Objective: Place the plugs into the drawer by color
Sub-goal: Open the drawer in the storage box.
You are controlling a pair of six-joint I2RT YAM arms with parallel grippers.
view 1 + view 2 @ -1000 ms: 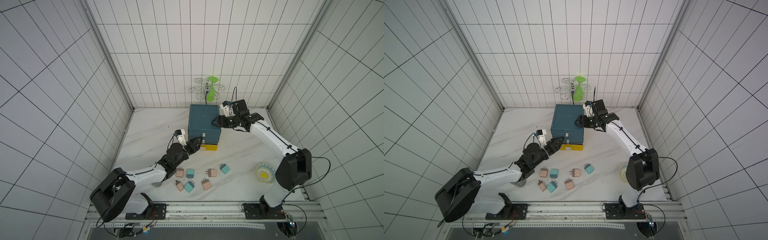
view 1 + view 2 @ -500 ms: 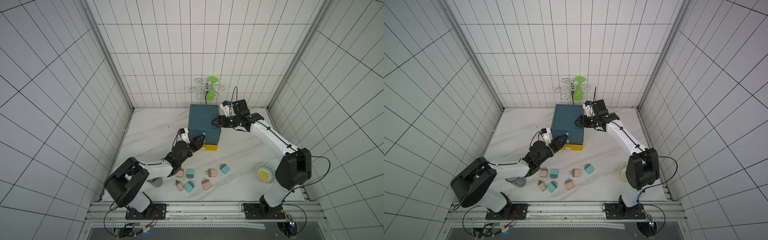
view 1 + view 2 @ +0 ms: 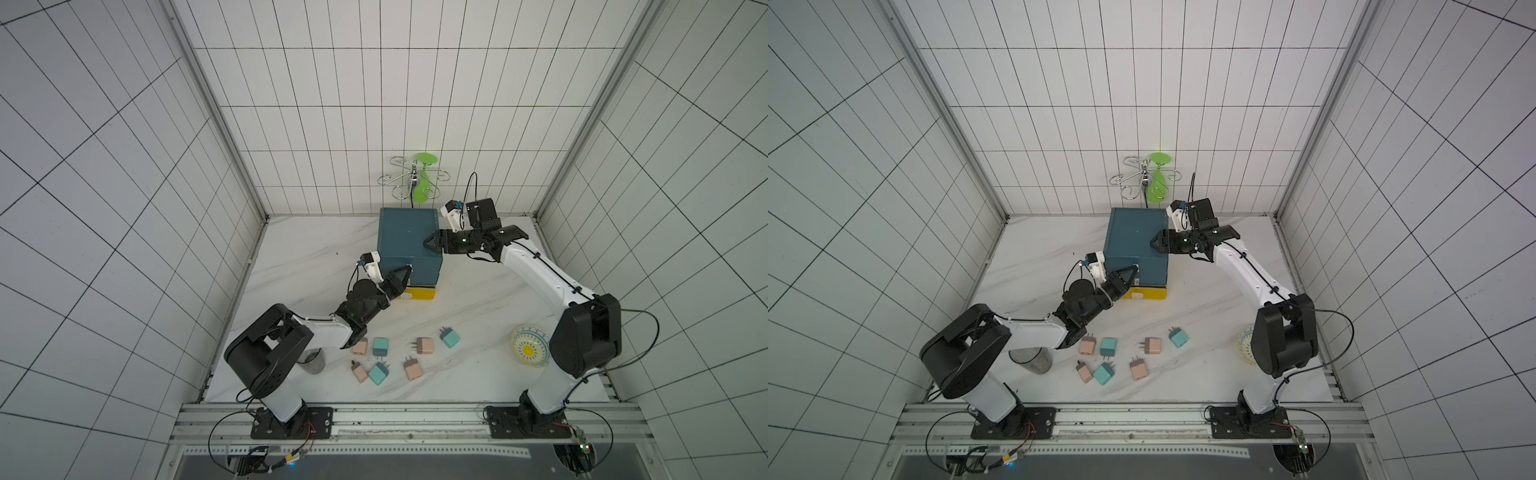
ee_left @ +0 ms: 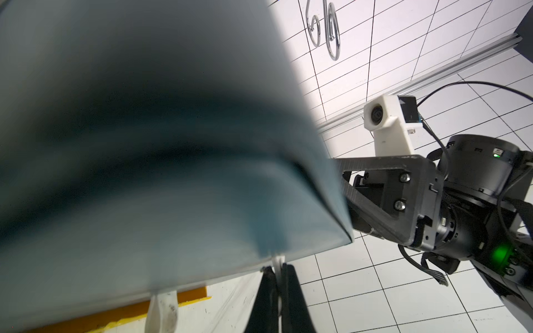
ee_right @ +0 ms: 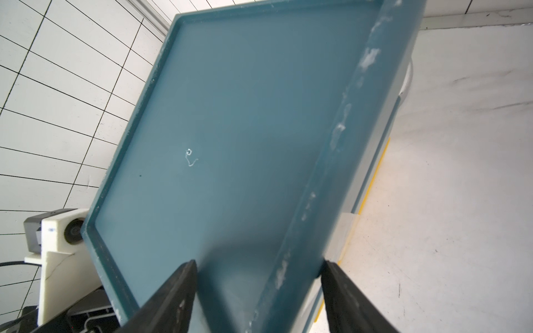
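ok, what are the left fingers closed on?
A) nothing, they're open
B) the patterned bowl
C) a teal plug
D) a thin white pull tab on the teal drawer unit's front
D: in the left wrist view the left fingers are pinched together on the white pull tab, which hangs from the front of the teal drawer unit. There is no plug between them.
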